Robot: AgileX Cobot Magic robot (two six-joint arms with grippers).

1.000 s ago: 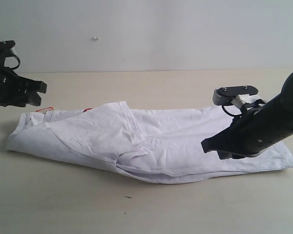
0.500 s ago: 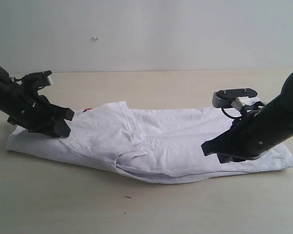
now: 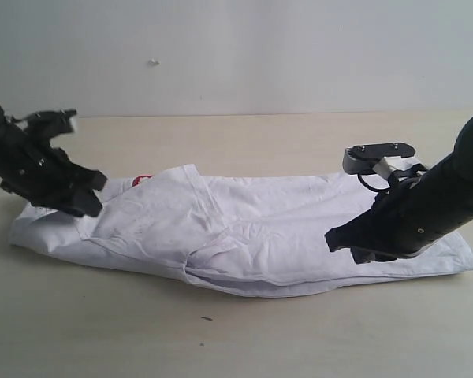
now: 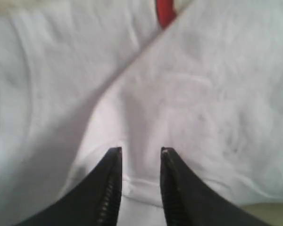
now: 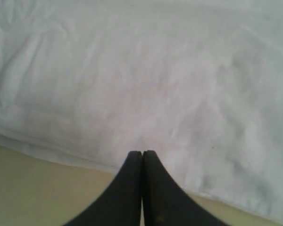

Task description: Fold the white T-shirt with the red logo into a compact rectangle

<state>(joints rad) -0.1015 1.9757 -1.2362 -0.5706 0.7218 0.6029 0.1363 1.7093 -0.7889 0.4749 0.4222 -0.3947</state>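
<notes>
Inside left pincer (image 4: 140, 153), white T-shirt (image 4: 203, 108) bunches.

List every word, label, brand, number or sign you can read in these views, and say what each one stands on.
No text is readable in any view.
red logo: only a small red sliver shows past a fold of the white T-shirt; no letters are visible.
Left wrist view: the same red patch shows, blurred, with no letters.
Right wrist view: plain white cloth, no print.
</notes>
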